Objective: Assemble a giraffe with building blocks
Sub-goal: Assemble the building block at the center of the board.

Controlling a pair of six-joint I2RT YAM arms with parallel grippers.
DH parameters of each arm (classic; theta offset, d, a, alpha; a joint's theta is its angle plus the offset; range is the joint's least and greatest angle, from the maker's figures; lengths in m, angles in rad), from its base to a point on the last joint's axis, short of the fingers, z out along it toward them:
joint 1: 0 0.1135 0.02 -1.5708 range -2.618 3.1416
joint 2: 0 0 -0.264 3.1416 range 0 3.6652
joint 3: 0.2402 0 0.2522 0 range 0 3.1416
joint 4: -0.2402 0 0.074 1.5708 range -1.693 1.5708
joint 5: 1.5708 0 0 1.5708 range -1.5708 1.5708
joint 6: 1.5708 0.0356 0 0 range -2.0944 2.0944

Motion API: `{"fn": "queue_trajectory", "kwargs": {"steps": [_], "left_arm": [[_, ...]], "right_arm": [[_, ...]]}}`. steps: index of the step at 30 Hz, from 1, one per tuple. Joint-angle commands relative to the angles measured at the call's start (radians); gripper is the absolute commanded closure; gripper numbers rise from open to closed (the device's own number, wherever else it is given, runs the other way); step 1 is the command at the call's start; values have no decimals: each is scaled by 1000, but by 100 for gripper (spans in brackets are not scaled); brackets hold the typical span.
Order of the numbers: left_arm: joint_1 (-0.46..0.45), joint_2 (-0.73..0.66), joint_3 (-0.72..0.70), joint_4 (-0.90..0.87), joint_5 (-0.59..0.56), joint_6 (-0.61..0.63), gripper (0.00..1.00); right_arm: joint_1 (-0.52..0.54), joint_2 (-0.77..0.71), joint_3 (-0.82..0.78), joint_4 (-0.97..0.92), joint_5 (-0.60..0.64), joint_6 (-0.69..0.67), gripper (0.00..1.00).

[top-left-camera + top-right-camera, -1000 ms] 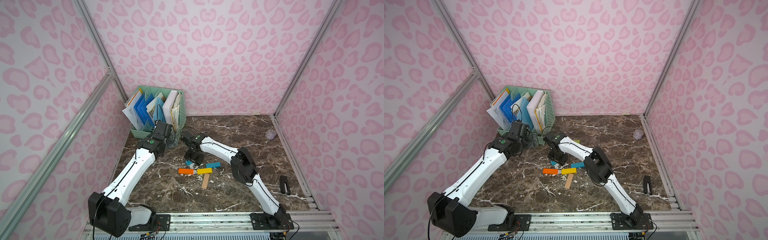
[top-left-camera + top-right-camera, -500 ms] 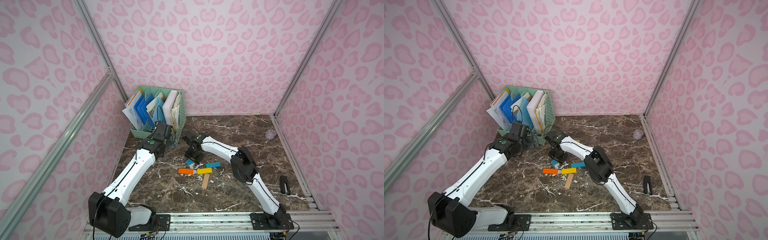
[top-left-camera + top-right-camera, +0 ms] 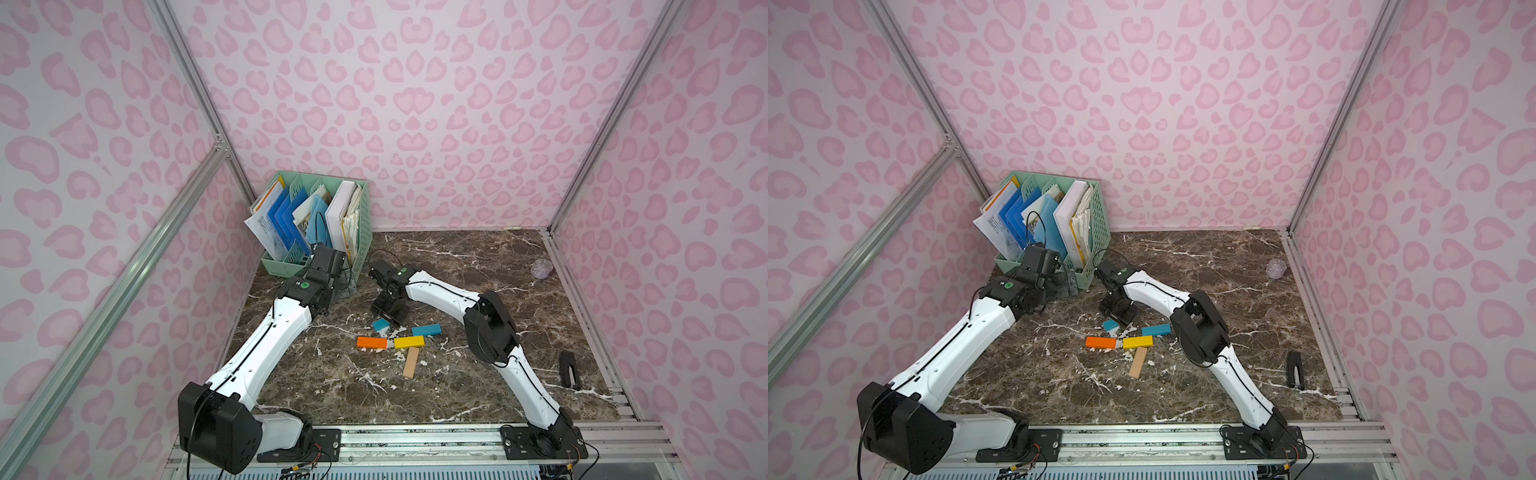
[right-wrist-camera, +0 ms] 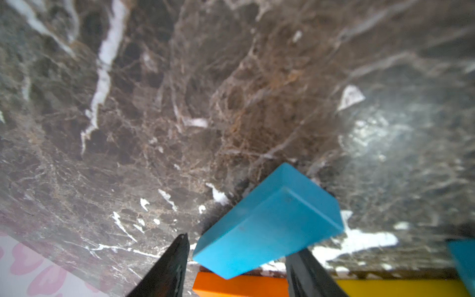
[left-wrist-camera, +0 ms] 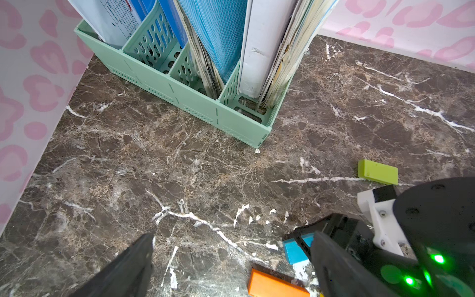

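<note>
R gripper [image 4: 240, 244], jaws partway apart, straddles a teal block [image 4: 270, 221] on the marble tabletop [image 4: 231, 102]; block's long axis skews across the gap, grip unclear; L gripper [image 5: 234, 234] gapes empty, farther off

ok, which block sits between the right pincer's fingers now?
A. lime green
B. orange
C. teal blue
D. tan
C: the right wrist view shows a teal blue block lying between the fingers of the right pincer; whether it is clamped yet is unclear.
</note>
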Motion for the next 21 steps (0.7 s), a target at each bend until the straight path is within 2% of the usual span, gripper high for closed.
{"fn": "queue_trajectory", "kwargs": {"steps": [1,8,11,15,21], "left_arm": [[1,-9,-6,2,4,8,1],[3,-27,-23,0,3,14,1],[3,-32,-29,1,5,18,1],[4,-30,-33,7,11,15,1],[4,-20,-25,3,20,15,1]], "right_arm": [[-6,31,-14,-62,36,-26,43],[-33,27,-46,-152,82,-135,61],[-64,-16,-110,-149,139,-220,62],[-104,-81,-173,-79,253,-403,61],[-168,-197,-338,92,305,-642,60]]}}
